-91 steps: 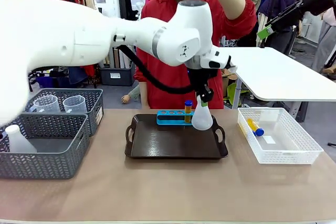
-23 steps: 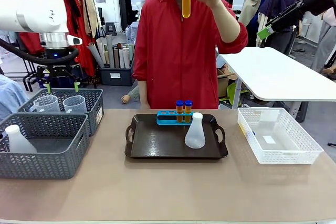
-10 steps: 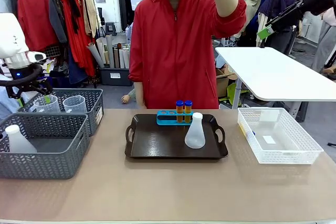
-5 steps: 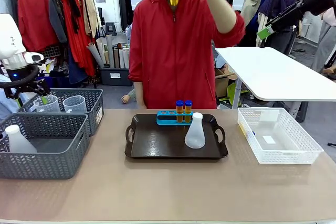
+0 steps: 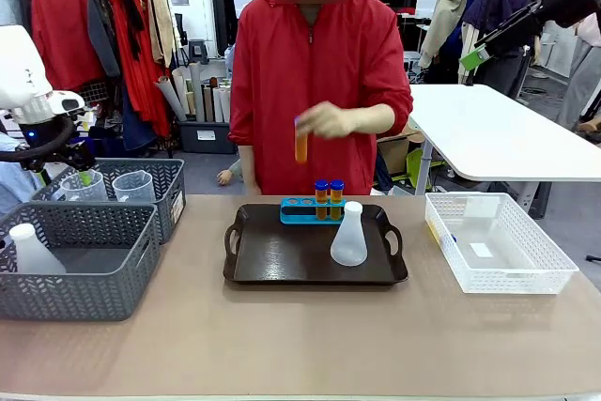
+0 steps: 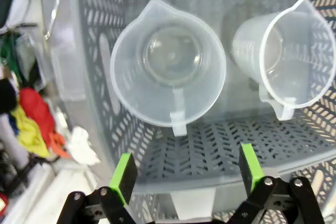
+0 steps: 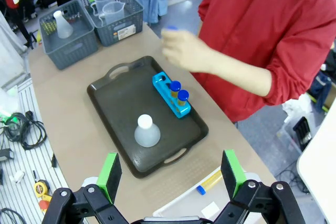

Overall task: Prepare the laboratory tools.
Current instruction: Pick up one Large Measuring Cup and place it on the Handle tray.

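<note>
The left end effector (image 6: 187, 174) hangs over the far grey basket (image 6: 94, 77) at the left end of the tabletop (image 5: 300, 345). Its jaws are spread wide with nothing between them. Directly below it one clear jug (image 6: 168, 69) and a second jug (image 6: 286, 51) stand upright side by side inside that basket. The near grey basket (image 5: 84, 274) holds a spare flask (image 5: 31, 251).

The right end effector (image 7: 171, 174) is high above the tabletop, looking down on it. Its jaws are also spread wide and empty.

A dark tray (image 5: 282, 260) sits in the middle of the tabletop. The blue rack (image 5: 300, 210) stands along the tray's far edge, with two tubes (image 5: 329, 196) of orange liquid in the holes at its right end in the front view. The white flask (image 5: 349, 237) stands upright on the tray, just in front of those tubes.

A person in a red jacket stands at the far side. The person's hand (image 5: 329, 121) holds a third tube (image 5: 300, 145) above the rack and clear of it. Another tube (image 7: 210, 182) lies in the white bin (image 5: 526, 284) to the right of the tray.
</note>
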Tool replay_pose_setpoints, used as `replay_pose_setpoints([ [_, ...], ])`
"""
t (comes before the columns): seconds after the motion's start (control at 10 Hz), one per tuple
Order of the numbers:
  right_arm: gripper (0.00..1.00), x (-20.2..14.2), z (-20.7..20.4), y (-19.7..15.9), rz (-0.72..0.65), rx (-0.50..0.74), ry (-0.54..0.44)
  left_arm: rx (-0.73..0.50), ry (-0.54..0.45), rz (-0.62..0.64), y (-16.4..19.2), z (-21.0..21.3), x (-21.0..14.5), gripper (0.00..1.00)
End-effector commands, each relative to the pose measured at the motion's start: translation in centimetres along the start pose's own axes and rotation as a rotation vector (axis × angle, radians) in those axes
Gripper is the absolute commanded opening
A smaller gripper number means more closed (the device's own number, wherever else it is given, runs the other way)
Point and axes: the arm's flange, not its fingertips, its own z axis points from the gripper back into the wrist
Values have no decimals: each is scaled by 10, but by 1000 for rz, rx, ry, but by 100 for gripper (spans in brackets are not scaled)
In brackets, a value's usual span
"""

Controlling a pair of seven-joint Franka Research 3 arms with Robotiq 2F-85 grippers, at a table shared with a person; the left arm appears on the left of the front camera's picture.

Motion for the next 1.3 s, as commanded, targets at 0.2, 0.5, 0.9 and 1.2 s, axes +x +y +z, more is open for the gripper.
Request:
replay_pose_setpoints([
  [0.2, 100, 1, 1, 0, 4, 3, -8, -11, -47, -74, -2, -13, -9, 100],
  [0.5, 100, 1, 1, 0, 4, 3, -8, -5, -23, -77, -1, -24, -10, 100],
  [0.9, 100, 1, 1, 0, 4, 3, -8, 19, -5, -53, 5, -42, -8, 100],
  [1.2, 100, 1, 1, 0, 4, 3, -8, 11, -18, -42, 9, -50, 1, 100],
])
